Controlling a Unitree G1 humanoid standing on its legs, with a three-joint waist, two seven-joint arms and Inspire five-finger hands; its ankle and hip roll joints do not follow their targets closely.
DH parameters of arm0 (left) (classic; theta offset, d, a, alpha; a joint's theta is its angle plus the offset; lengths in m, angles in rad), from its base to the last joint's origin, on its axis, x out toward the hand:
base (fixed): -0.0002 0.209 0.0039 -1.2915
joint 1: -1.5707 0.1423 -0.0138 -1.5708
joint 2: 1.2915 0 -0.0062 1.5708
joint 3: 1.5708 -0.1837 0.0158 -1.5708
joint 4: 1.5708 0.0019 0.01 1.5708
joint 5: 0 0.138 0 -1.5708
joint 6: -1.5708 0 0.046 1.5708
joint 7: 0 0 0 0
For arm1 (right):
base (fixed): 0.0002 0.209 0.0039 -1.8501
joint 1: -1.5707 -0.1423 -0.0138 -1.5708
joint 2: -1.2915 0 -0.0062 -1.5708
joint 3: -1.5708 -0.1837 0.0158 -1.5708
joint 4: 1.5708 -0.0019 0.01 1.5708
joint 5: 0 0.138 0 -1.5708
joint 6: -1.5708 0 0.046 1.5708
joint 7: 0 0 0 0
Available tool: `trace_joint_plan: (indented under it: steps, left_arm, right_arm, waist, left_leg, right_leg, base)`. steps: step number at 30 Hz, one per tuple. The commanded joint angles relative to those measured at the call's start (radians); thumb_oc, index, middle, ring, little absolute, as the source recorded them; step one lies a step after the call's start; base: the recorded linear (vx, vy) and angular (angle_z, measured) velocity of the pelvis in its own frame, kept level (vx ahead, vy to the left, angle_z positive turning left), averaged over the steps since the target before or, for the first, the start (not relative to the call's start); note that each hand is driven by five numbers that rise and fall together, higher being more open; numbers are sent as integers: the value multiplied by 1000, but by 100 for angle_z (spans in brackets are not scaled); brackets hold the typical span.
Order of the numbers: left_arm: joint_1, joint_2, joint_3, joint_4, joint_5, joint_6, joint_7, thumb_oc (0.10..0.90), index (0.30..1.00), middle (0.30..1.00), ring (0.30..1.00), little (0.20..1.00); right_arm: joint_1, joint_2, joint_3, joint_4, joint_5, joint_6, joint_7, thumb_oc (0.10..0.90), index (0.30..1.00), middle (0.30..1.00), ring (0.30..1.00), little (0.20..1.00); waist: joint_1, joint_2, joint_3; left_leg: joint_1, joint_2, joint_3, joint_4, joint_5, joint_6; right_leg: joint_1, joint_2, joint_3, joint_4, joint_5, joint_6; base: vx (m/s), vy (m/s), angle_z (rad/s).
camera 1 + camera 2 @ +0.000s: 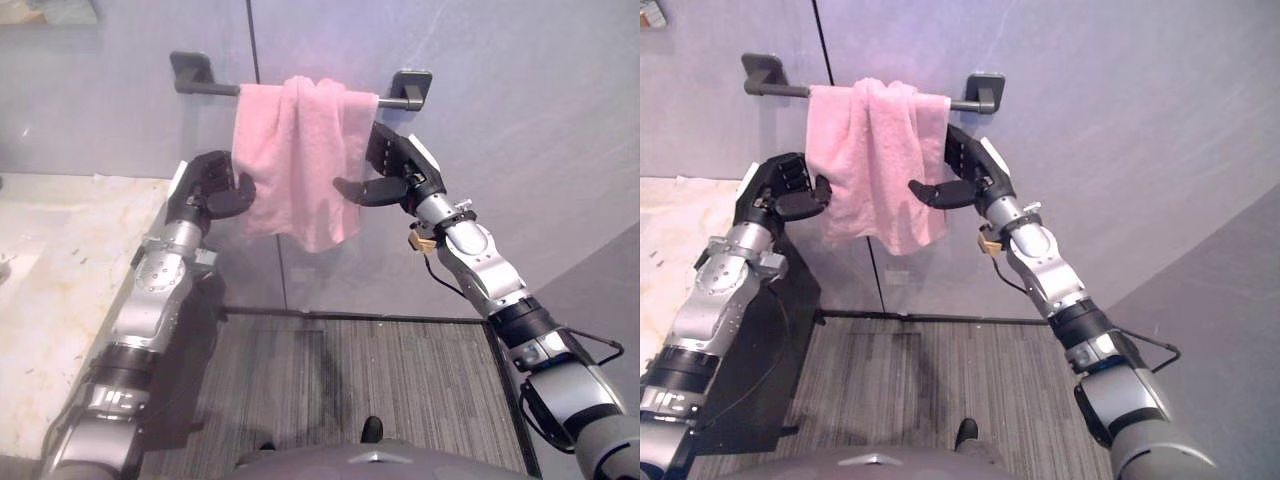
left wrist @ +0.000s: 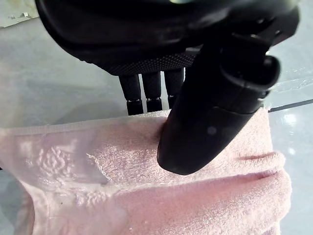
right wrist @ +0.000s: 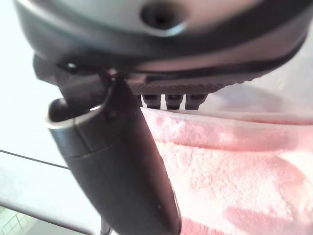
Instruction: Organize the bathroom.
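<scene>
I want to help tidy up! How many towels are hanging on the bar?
1. A pink towel hangs bunched over the dark wall bar, between the left hand and right hand. No others are visible.

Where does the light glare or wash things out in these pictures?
Right wrist view: the wall is washed out almost to white, and the top edge of the pink towel looks pale. Left wrist view: small bright glints lie on the glossy wall beside the towel. Left eye view: the light is soft and even, with only gentle shading in the towel's folds.
</scene>
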Motion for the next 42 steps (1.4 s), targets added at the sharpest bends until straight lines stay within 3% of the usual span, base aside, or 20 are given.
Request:
trace_joint_plan:
  steps: [1, 5, 6, 8, 9, 10, 11, 12, 13, 27, 28, 31, 32, 33, 35, 36, 42]
  left_arm:
    - [-186, 61, -80, 35, -8, -58, 6, 472, 408, 408, 408, 408]
    - [-192, 61, -79, 46, -9, -61, 4, 478, 418, 418, 418, 418]
    - [-188, 60, -81, 45, -8, -62, 7, 483, 425, 425, 425, 425]
    - [-188, 60, -81, 45, -8, -62, 7, 483, 425, 425, 425, 425]
    - [-187, 60, -81, 44, -7, -63, 7, 485, 427, 427, 427, 427]
    - [-176, 57, -74, 39, -1, -66, 8, 488, 432, 432, 432, 432]
    - [-174, 57, -72, 37, -1, -65, 8, 491, 436, 436, 436, 436]
    - [-173, 57, -70, 36, 0, -64, 9, 493, 439, 439, 439, 439]
    - [-173, 57, -67, 33, 1, -58, 9, 493, 439, 439, 439, 439]
    - [-121, 42, -36, 13, 12, -83, 39, 493, 439, 439, 439, 439]
    - [-98, 28, -19, 7, 12, -110, 76, 450, 375, 375, 375, 375]
    - [-80, 18, -5, 0, 10, -133, 124, 466, 399, 399, 399, 399]
    - [-68, 4, 9, -4, 9, -171, 173, 467, 401, 401, 401, 401]
    - [-65, 1, 11, -5, 8, -178, 182, 431, 347, 347, 347, 347]
    - [-63, -1, 13, -6, 5, -187, 194, 422, 333, 333, 333, 333]
    - [-42, -27, 30, -17, 12, -228, 261, 400, 300, 300, 300, 300]
    - [21, -113, 66, -57, 57, -319, 441, 400, 300, 300, 300, 300]
  right_arm:
    - [-200, -12, -33, 7, 7, -71, -17, 800, 900, 900, 900, 900]
    - [-210, -13, -38, 19, 7, -85, -42, 800, 900, 900, 900, 900]
    - [-212, -13, -40, 18, -13, -98, -69, 642, 662, 662, 662, 662]
    - [-212, -13, -40, 18, -13, -98, -69, 642, 662, 662, 662, 662]
    - [-212, -13, -41, 16, -12, -100, -74, 599, 599, 599, 599, 599]
    - [-196, -11, -53, -1, -45, -114, -101, 430, 345, 345, 345, 345]
    - [-190, -10, -56, -7, -45, -117, -105, 406, 309, 309, 309, 309]
    - [-186, -8, -57, -11, -44, -118, -110, 425, 338, 338, 338, 338]
    - [-180, -4, -59, -17, -52, -121, -112, 400, 300, 300, 300, 300]
    - [-58, 33, -80, -97, -97, -135, -129, 400, 300, 300, 300, 300]
    - [-11, 47, -100, -103, -102, -145, -127, 400, 300, 300, 300, 300]
    - [22, 51, -110, -118, -108, -150, -132, 400, 300, 300, 300, 300]
    - [42, 57, -120, -121, -98, -153, -149, 400, 300, 300, 300, 300]
    - [47, 58, -123, -121, -97, -154, -152, 400, 300, 300, 300, 300]
    - [51, 59, -125, -121, -97, -154, -155, 400, 300, 300, 300, 300]
    - [84, 73, -139, -126, -94, -166, -194, 400, 300, 300, 300, 300]
    - [203, 139, -177, -184, -108, -200, -331, 400, 300, 300, 300, 300]
  waist:
    - [21, 0, -58]
    - [21, -2, -58]
    - [21, -1, -58]
    - [21, -1, -58]
    - [21, -1, -58]
    - [18, 1, -57]
    - [17, 1, -56]
    - [16, 1, -56]
    - [13, 2, -56]
    - [-5, 10, -52]
    - [-9, 11, -51]
    - [-12, 11, -50]
    - [-13, 9, -50]
    - [-14, 9, -50]
    - [-14, 9, -51]
    - [-17, 7, -51]
    - [-32, 7, -45]
  left_leg:
    - [-9, -31, 34, 15, -9, 7]
    - [-9, -31, 37, 16, -9, 7]
    - [-9, -31, 37, 16, -8, 7]
    - [-9, -31, 37, 16, -8, 7]
    - [-9, -31, 38, 16, -8, 7]
    - [-8, -31, 37, 17, -10, 9]
    - [-7, -32, 37, 16, -11, 10]
    - [-7, -32, 37, 16, -12, 10]
    - [-6, -32, 39, 16, -11, 11]
    - [-1, -33, 45, 13, -13, 15]
    - [-1, -34, 48, 14, -15, 18]
    - [-1, -34, 49, 14, -14, 19]
    - [0, -32, 50, 13, -14, 18]
    - [0, -32, 51, 13, -14, 18]
    - [0, -32, 51, 13, -14, 18]
    - [3, -31, 54, 13, -15, 19]
    - [8, -32, 61, 13, -19, 23]
  right_leg:
    - [95, -33, -2, 46, -174, 128]
    - [94, -35, -1, 45, -171, 131]
    - [92, -35, 2, 46, -170, 131]
    - [92, -35, 2, 46, -170, 131]
    - [92, -35, 2, 46, -170, 132]
    - [90, -34, 7, 49, -172, 131]
    - [90, -34, 8, 49, -172, 131]
    - [90, -33, 9, 50, -173, 131]
    - [89, -33, 11, 51, -173, 131]
    - [85, -31, 27, 53, -173, 132]
    - [84, -31, 29, 55, -175, 132]
    - [84, -32, 30, 55, -175, 132]
    - [84, -33, 29, 55, -175, 131]
    - [84, -33, 30, 55, -175, 131]
    - [84, -33, 30, 55, -175, 131]
    - [85, -33, 29, 55, -176, 131]
    - [83, -33, 37, 60, -179, 127]
  base:
    - [-13, 9, 4]
    - [0, 0, 0]
    - [0, 0, 0]
    - [0, 0, 0]
    - [0, 0, 0]
    - [0, 0, 0]
    - [0, 0, 0]
    - [0, 0, 0]
    - [0, 0, 0]
    - [0, 0, 0]
    - [-8, -5, -3]
    - [-9, 1, -2]
    - [0, 0, 0]
    - [0, 0, 0]
    - [0, 0, 0]
    - [0, 0, 0]
    - [0, 0, 0]
